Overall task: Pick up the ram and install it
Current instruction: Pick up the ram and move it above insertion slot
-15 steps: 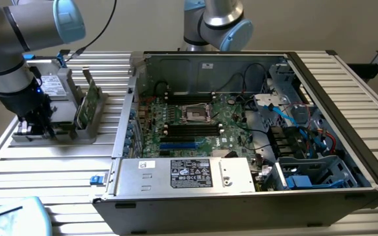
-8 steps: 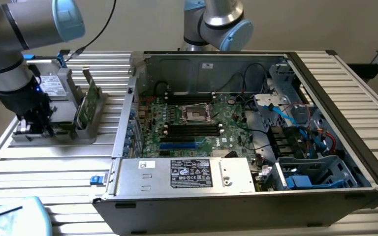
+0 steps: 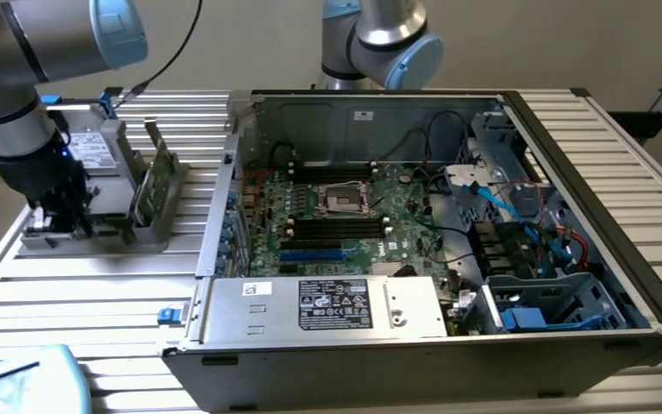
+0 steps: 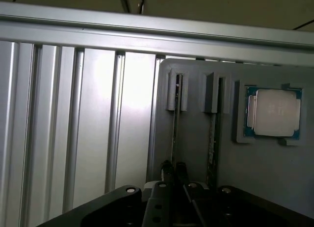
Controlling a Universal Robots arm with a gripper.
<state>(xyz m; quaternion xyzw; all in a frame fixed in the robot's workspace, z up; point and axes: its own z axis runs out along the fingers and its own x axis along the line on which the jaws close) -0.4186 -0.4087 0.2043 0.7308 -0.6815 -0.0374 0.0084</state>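
Note:
The ram (image 4: 175, 134) stands on its edge in a slot of the grey holder (image 4: 194, 138), and I see it as a thin line. My gripper (image 4: 174, 169) is down over that slot, its two fingertips shut on the stick's top edge. In the exterior view my gripper (image 3: 61, 220) sits low at the left end of the holder (image 3: 113, 235), which is to the left of the open computer case (image 3: 607, 198). The black memory slots (image 3: 331, 228) lie on the motherboard inside the case.
A second thin stick (image 4: 212, 138) fills the neighbouring slot, beside a square silver processor (image 4: 274, 112). Green boards (image 3: 151, 185) stand upright at the holder's right end, with a grey drive (image 3: 96, 147) behind. A power supply (image 3: 331, 306) and cables (image 3: 515, 203) crowd the case. Another arm (image 3: 377, 34) stands behind it.

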